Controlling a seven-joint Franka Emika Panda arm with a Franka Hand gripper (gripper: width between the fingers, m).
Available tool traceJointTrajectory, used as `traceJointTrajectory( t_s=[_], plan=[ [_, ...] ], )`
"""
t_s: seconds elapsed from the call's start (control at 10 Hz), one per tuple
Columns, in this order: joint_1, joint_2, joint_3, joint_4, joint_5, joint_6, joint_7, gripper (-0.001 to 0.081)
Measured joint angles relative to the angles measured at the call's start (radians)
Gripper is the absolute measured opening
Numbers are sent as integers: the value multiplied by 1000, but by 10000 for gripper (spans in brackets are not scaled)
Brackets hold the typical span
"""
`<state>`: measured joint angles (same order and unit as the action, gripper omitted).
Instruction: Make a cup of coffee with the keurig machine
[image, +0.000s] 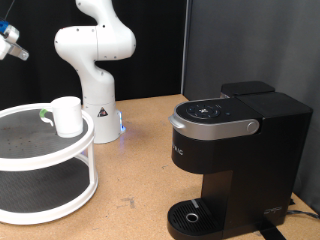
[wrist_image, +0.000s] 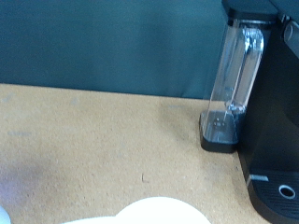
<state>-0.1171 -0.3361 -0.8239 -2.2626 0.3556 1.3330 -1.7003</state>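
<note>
The gripper hangs high above the two-tier stand, its opening impossible to judge, while the white mug up top looks rigid, slick and breakable—best pinched across its rim.

Headcount on the table, and it's a short roll call
One white mug, one black Keurig machine, one two-tier white round stand, one white robot arm, one gripper
</note>
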Motion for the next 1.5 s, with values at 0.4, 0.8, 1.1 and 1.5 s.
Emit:
traceJointTrajectory(
  t_s=[0.4, 0.8, 1.1, 1.5],
  plan=[
    [4, 44, 0, -82, -9, 141, -52, 0],
    [5, 80, 0, -168, 46, 305, -54, 267],
    [13, 116, 2, -198, 55, 343, -57, 586],
    [26, 133, 16, -247, 61, 388, -61, 790]
  ],
)
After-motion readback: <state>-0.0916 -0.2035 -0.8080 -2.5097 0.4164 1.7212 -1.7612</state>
